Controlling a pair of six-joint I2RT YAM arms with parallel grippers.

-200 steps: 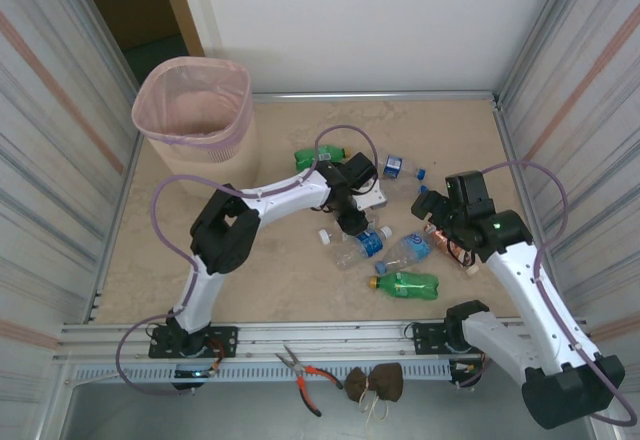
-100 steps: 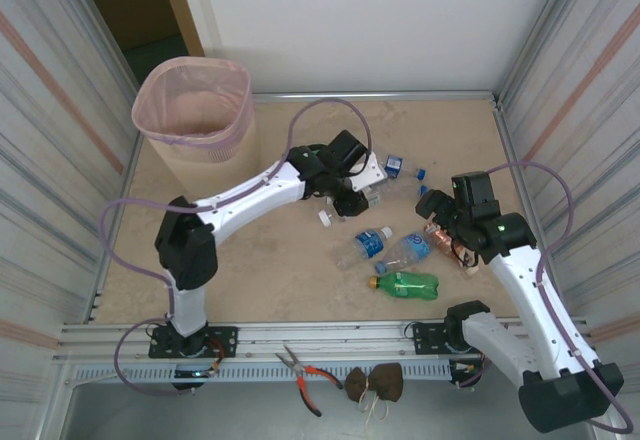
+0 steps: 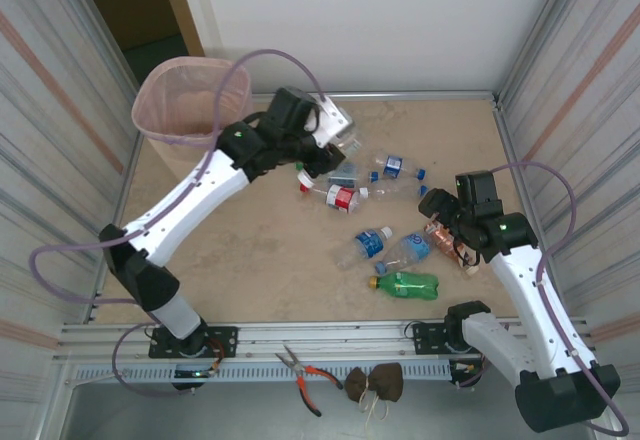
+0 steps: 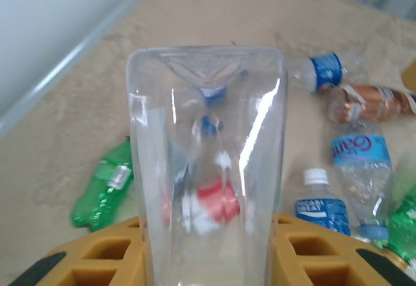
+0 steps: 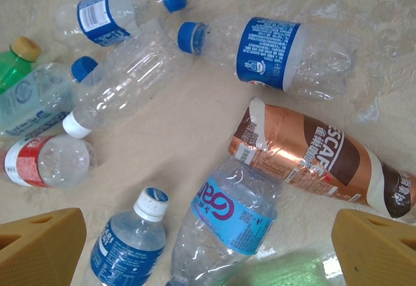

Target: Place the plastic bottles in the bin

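The left arm now stretches up and across to the back middle of the counter [image 3: 250, 260], well right of the pale pink bin [image 3: 190, 100]. The left fingers [image 4: 97, 257] are pinching a clear bottle [image 4: 208, 143] nearer its cap end, with the bottle's base pointing up toward the wrist camera's side. From above, the carried bottle is still well to the right of the bin, not yet over the opening.

A second ago this arm was folded low over the middle of the counter, its fingers down among the loose bottles. It has since lifted and swung left. This suggests the pick-up is done and the drop into the bin is the step in hand.

With the arm gone, a red-labelled bottle [image 3: 340, 197] shows near the counter's middle. A green bottle [image 4: 104, 188] lies further back.

The right arm has barely moved. Its right fingers [image 5: 39, 247] are spread wide and empty, hovering over the pile near the right edge. Below them lie a copper-brown bottle [image 5: 312, 156] and several blue-labelled bottles [image 5: 266, 52]. Many bottles remain on the counter.
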